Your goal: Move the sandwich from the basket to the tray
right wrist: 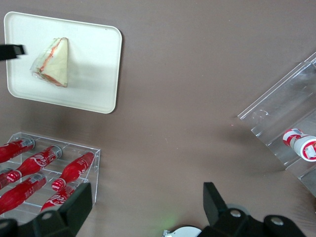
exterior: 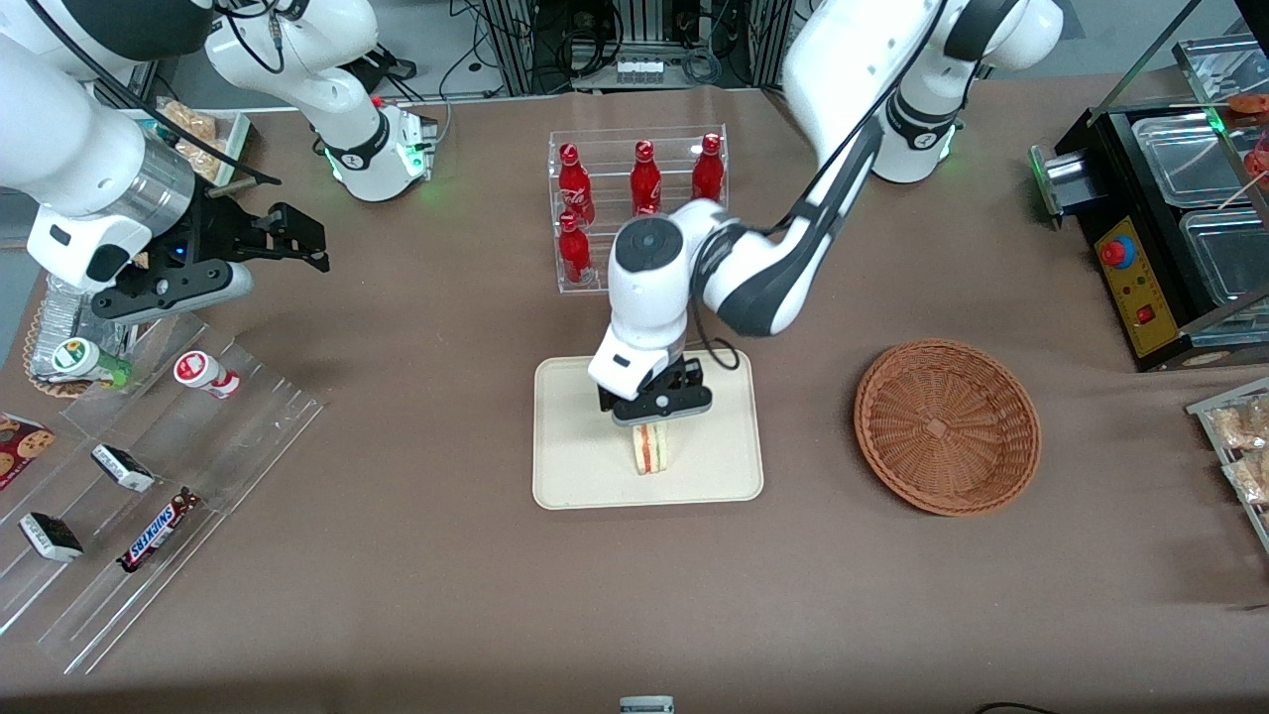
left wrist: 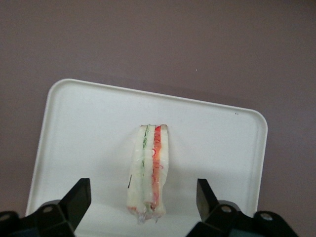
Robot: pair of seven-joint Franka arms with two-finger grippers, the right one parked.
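The sandwich (exterior: 652,451) stands on its edge on the cream tray (exterior: 585,466), its red and green filling facing up. My left gripper (exterior: 656,415) hangs well above it, open, with both fingers clear of it. In the left wrist view the sandwich (left wrist: 149,168) rests on the tray (left wrist: 84,128) below the spread fingers (left wrist: 79,195) of the gripper (left wrist: 142,191). The right wrist view also shows the sandwich (right wrist: 53,61) on the tray (right wrist: 94,69). The wicker basket (exterior: 947,426) sits empty beside the tray, toward the working arm's end of the table.
A clear rack of red cola bottles (exterior: 639,198) stands farther from the front camera than the tray. A sloped acrylic rack with snacks (exterior: 149,476) lies toward the parked arm's end. A black machine (exterior: 1160,228) and packaged pastries (exterior: 1244,436) are toward the working arm's end.
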